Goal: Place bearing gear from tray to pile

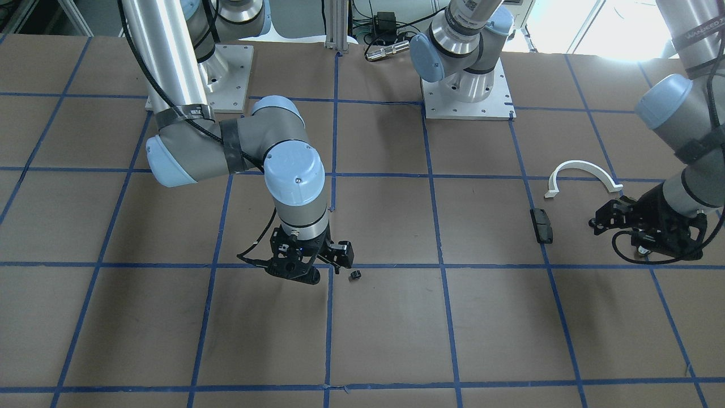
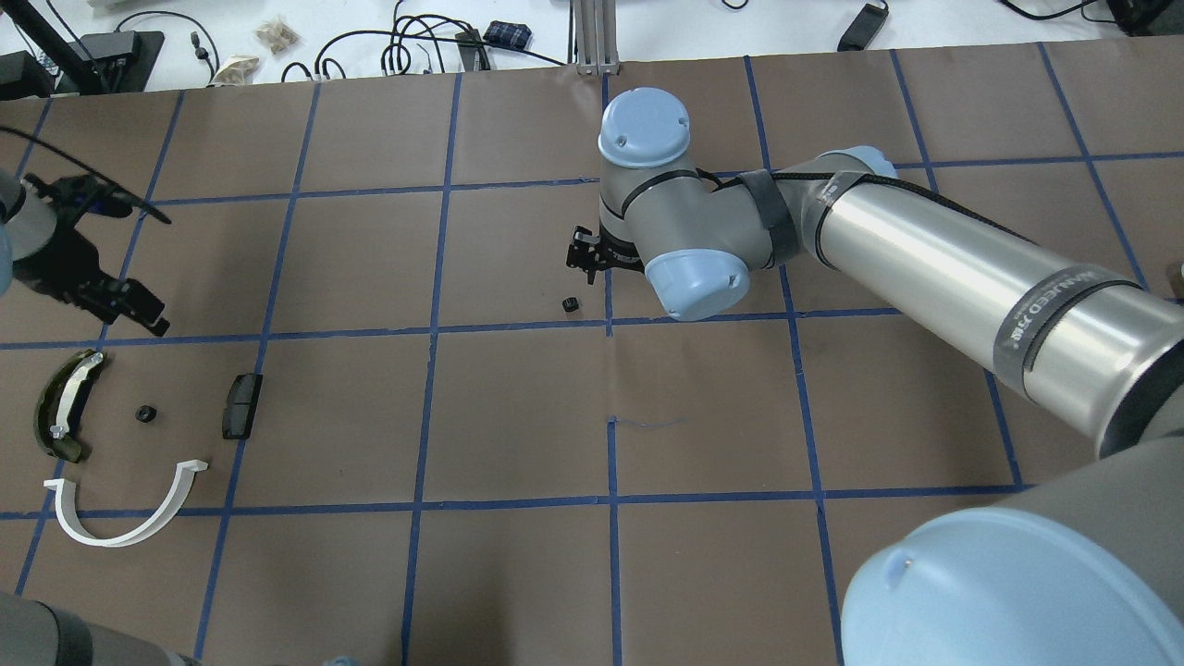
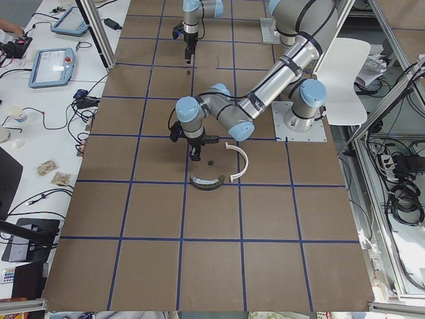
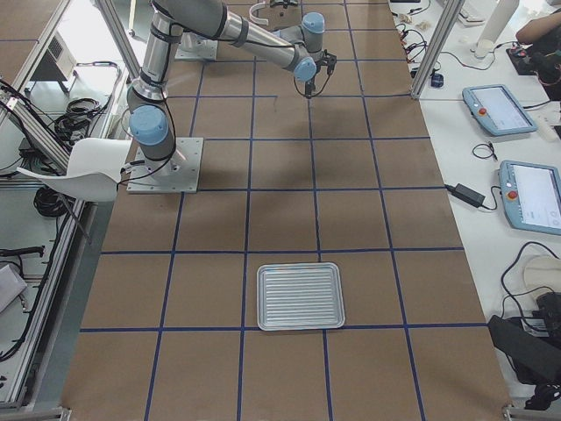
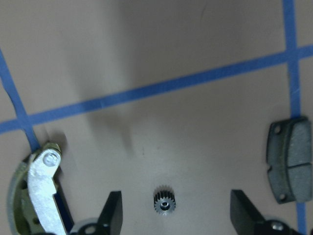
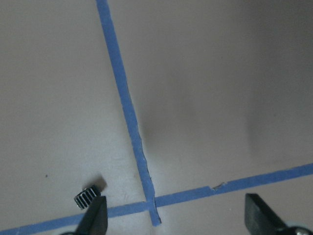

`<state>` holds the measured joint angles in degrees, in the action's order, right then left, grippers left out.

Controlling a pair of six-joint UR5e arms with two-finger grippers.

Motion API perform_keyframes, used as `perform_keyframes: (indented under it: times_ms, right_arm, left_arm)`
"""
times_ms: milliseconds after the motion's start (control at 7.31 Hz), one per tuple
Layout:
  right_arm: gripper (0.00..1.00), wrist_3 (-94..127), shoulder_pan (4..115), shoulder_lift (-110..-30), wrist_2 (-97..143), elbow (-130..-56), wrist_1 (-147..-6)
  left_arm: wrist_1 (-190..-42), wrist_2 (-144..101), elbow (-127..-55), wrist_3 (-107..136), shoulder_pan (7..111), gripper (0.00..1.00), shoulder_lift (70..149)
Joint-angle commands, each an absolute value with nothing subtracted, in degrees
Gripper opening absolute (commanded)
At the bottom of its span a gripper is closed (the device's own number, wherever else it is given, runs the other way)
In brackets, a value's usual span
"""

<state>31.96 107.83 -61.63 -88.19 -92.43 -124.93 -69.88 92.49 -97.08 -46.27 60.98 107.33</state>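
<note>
Front-facing: bearing gear [image 1: 355, 275] lies on the worktop [image 1: 396, 340], just beside the right end effector [image 1: 328, 267].
Overhead: band lettering on the right arm is too blurred to read, possibly a brand. A second gear [image 2: 144, 413] sits in the pile [image 2: 125, 513], between olive piece [image 2: 63, 405] and black block [image 2: 242, 405].
Right exterior: tray [image 4: 301, 296] lies well apart from both arms.
Left wrist: left end effector [image 5: 177, 215] has jaws spread well above the second gear, not touching it.
Right wrist: jaws wide apart, gripping nothing.

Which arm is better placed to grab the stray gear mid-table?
Right, probably. The right end effector, open, hangs just beside that gear; the left end effector is far off at the pile, open high above a second gear.
</note>
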Motion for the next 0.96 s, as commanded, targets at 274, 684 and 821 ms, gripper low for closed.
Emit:
perform_keyframes:
  times_ms: [274, 684, 821]
  right_arm:
    - [1.0, 22.3, 98.3, -73.0, -88.7, -78.1, -98.1]
    - [1.0, 6.0, 90.2, -85.2, -93.8, -78.5, -82.7]
    - [1.0, 5.0, 89.1, -88.3, -93.0, -80.7, -79.6]
  left_arm:
    - [-79.5, 91.9, -86.3, -10.8, 85.7, 0.81, 110.5]
    - [-72.3, 92.5, -86.1, 11.2, 97.8, 0.81, 115.6]
    - [-70.3, 91.6, -86.2, 15.5, 99.6, 0.81, 117.2]
